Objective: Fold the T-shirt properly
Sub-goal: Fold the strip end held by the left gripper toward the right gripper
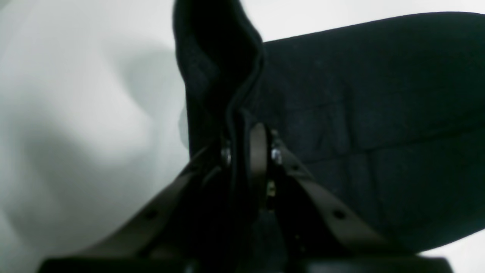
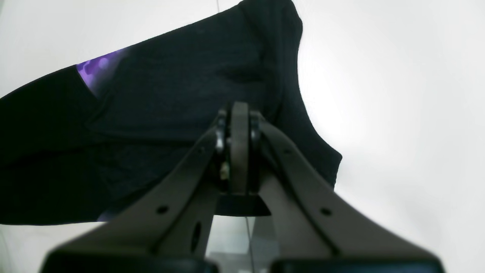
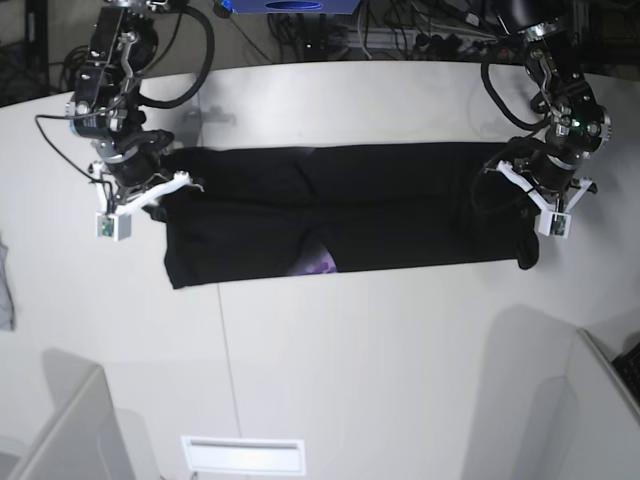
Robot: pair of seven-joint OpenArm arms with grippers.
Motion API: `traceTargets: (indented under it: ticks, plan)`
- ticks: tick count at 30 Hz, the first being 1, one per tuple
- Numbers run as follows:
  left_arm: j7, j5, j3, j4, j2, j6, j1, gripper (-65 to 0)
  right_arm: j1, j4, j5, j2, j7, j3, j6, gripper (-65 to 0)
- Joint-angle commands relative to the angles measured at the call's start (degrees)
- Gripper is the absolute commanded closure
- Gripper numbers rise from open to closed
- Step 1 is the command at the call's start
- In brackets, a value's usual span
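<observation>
The black T-shirt (image 3: 400, 205) lies as a long band across the white table (image 3: 380, 350), stretched between both arms. A bit of purple print (image 3: 320, 264) shows at its near edge, and the print (image 2: 96, 66) also shows in the right wrist view. My right gripper (image 3: 190, 184) is shut on the shirt's end at the left of the base view; its closed fingertips (image 2: 239, 125) pinch black cloth (image 2: 170, 91). My left gripper (image 3: 498, 170) is shut on the opposite end; between its fingertips (image 1: 259, 146) a bunched fold of black cloth (image 1: 216, 57) rises.
A small grey cloth scrap (image 3: 5, 290) lies at the table's left edge. A white slotted plate (image 3: 243, 455) sits near the front edge. Pale panels stand at the front left (image 3: 60, 430) and front right (image 3: 600, 410). Cables and equipment crowd the back edge.
</observation>
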State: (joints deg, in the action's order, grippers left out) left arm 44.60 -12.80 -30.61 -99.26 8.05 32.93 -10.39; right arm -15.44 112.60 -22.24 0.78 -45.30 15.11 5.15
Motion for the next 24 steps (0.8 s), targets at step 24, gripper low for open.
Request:
traceTargets:
  ticks: [24]
  plan:
    - [-0.95,-1.40,17.73,-2.67,-4.67,-8.00,-0.02,0.0,0.89,-0.99,-0.31,0.32,1.21,0.23,0.17,0.0]
